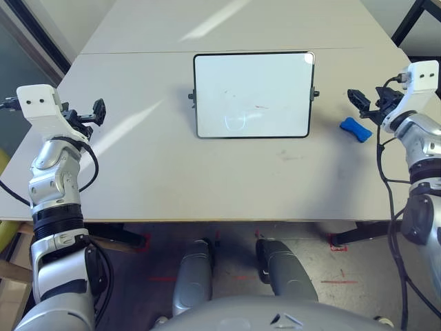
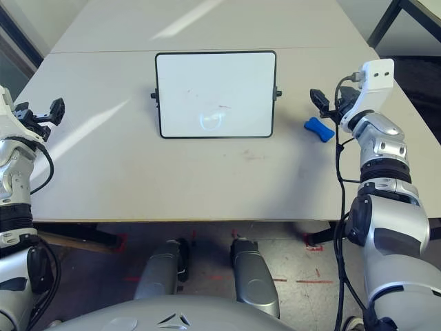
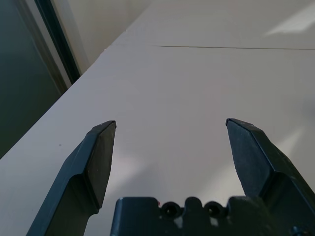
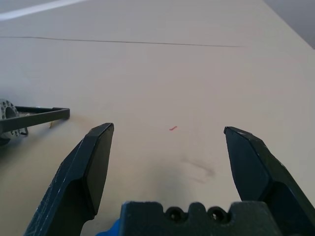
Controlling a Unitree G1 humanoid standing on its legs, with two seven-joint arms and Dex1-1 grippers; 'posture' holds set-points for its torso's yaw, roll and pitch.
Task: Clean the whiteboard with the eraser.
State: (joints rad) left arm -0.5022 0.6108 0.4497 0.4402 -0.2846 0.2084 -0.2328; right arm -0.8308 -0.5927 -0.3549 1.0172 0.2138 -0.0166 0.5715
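The whiteboard [image 1: 253,95] stands at the middle back of the table, black-framed, with faint smudges and a small red mark near its centre. The blue eraser [image 1: 355,129] rests on the table to the board's right. My right gripper [image 1: 360,98] hovers just behind the eraser, open, with nothing between its fingers; a sliver of the blue eraser [image 4: 114,229] peeks beside its base in the right wrist view, where a corner of the whiteboard [image 4: 29,118] also shows. My left gripper [image 1: 97,112] stands open over the table's left edge, far from the board.
A seam [image 1: 138,53] crosses the table behind the board. The table's left edge [image 3: 74,91] drops off beside my left gripper. A black table leg [image 1: 413,17] stands at the far right back. A tiny red mark [image 4: 173,129] lies on the tabletop ahead of the right gripper.
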